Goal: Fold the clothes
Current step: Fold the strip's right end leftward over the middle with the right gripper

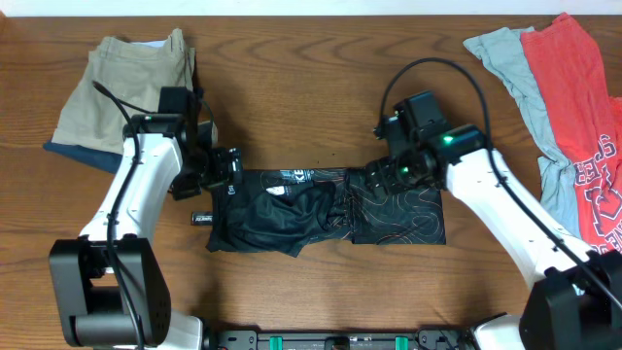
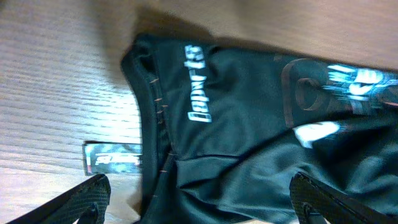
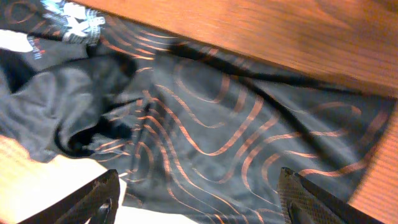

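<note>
1. While it lies mid-table between both arms, the jersey (image 1: 326, 206) is black, bunched on its left half, flatter on its right.
2. Left wrist view brings out white lettering; right wrist view, orange contour lines.
3. Left gripper (image 2: 200, 202) spread wide above the cloth, holding nothing; right gripper (image 3: 199, 199) likewise.
4. Small tag (image 2: 112, 157) on table (image 1: 311, 58) beside its left edge.
5. Overhead alone: khaki shorts (image 1: 126, 83) far left, shirts (image 1: 573, 126) far right.

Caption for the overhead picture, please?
Left gripper and right gripper, open, at opposite ends of a thin black orange-lined jersey on the wooden table.
</note>
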`<move>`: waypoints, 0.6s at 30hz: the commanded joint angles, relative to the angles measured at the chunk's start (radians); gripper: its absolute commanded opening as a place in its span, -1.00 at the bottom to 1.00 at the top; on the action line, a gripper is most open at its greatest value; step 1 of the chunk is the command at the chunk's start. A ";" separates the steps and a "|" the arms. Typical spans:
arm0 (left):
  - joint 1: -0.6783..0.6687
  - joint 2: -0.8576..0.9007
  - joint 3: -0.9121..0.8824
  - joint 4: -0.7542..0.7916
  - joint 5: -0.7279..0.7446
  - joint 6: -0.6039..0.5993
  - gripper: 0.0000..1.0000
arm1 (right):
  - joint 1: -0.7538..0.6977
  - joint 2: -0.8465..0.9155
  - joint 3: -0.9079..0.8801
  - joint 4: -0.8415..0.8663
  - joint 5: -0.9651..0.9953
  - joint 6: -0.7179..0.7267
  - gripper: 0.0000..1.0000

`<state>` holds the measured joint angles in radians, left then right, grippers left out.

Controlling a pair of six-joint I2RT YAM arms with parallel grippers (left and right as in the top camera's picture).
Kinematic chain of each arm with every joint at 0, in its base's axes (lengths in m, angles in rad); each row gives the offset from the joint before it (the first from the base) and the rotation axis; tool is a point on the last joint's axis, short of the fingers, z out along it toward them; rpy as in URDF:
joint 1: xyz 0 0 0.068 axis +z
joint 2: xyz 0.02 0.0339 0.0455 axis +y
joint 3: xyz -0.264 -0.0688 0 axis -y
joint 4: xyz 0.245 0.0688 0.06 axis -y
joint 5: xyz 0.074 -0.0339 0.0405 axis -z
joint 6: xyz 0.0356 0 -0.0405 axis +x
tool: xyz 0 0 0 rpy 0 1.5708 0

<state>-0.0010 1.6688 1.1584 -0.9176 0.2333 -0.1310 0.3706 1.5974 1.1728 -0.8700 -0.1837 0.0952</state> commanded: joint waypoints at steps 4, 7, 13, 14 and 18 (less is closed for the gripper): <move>0.005 0.073 -0.086 0.041 -0.051 0.001 0.88 | -0.045 0.004 0.007 -0.030 0.050 0.032 0.58; 0.004 0.104 -0.118 0.075 -0.051 0.000 0.88 | -0.046 0.004 0.007 -0.037 0.055 0.032 0.59; 0.003 0.162 -0.132 0.078 -0.040 -0.001 0.83 | -0.046 0.004 0.007 -0.044 0.090 0.032 0.61; 0.003 0.166 -0.132 0.079 -0.031 -0.001 0.77 | -0.046 0.004 0.007 -0.043 0.090 0.032 0.61; 0.000 0.174 -0.132 0.082 0.025 0.000 0.48 | -0.047 0.004 0.007 -0.040 0.091 0.032 0.61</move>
<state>-0.0006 1.8137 1.0336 -0.8391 0.2066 -0.1364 0.3298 1.5997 1.1725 -0.9119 -0.1101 0.1146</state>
